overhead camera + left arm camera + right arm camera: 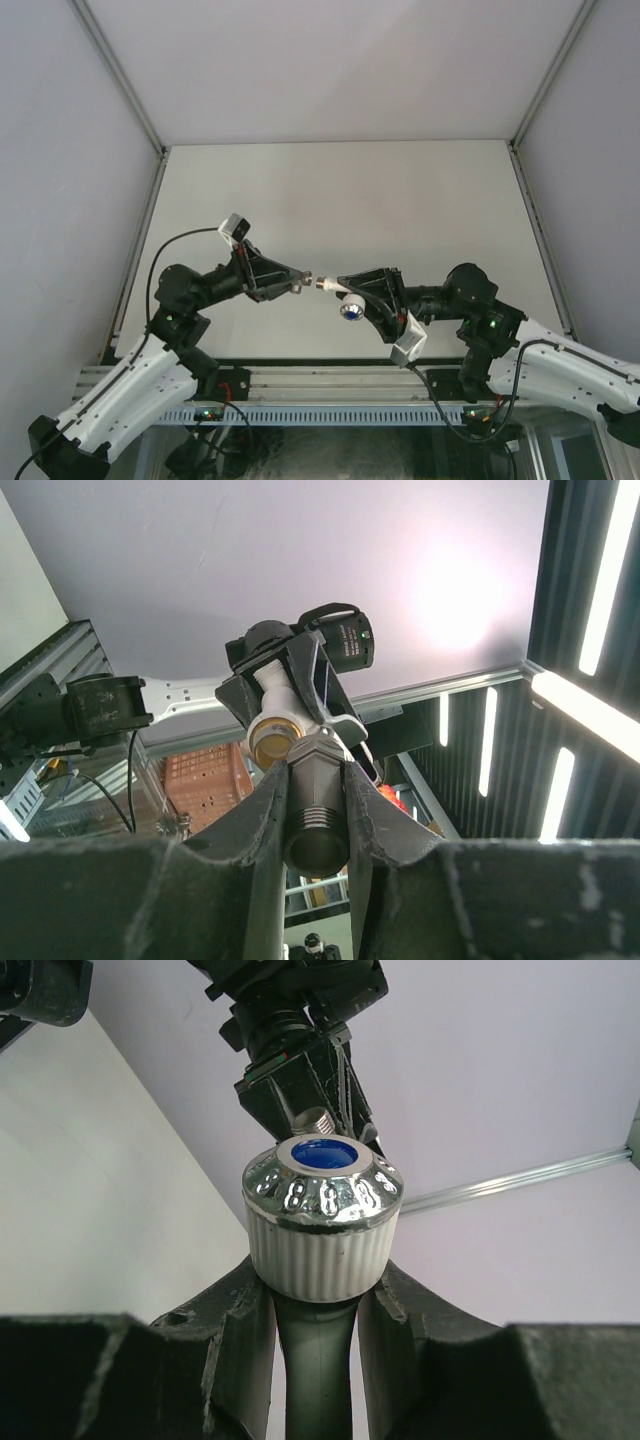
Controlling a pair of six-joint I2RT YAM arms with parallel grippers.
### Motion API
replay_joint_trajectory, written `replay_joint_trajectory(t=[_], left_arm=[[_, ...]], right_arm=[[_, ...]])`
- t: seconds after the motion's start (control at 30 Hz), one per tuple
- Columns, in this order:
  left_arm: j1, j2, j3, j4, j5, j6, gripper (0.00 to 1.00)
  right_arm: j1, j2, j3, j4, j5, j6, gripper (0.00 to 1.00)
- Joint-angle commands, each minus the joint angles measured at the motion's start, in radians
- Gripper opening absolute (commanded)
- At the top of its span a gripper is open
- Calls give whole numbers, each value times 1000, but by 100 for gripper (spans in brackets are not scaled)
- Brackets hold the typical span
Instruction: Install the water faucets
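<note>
Both arms meet above the middle of the table. My left gripper [303, 284] [317, 772] is shut on a short dark-grey threaded fitting [317, 810] [309, 282], whose silvery end [315, 1120] points to the right. My right gripper [335, 285] [320, 1282] is shut on the white tap [343, 292] [275, 695], its ribbed knob [322, 1235] topped with chrome and a blue cap. The tap's open, brass-coloured end [268, 742] faces the fitting. The two parts stand end to end, almost touching; I cannot tell whether they touch.
The pale table [340, 200] lies under both arms, enclosed by grey walls with metal corner posts [125, 85]. An aluminium rail [330, 385] runs along the near edge. An orange crate [205, 775] shows beyond the enclosure in the left wrist view.
</note>
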Motion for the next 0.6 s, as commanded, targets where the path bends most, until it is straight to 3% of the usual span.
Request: replay_joint_trajectory(t=[0.0,0.57], left_arm=[[4,1,20,9,18,1,0],[0,29,41,-10,36,22,0]], right_arm=[[10,5,58,80,-13,-6,0],[12,30,61,115,-15,-4,0]])
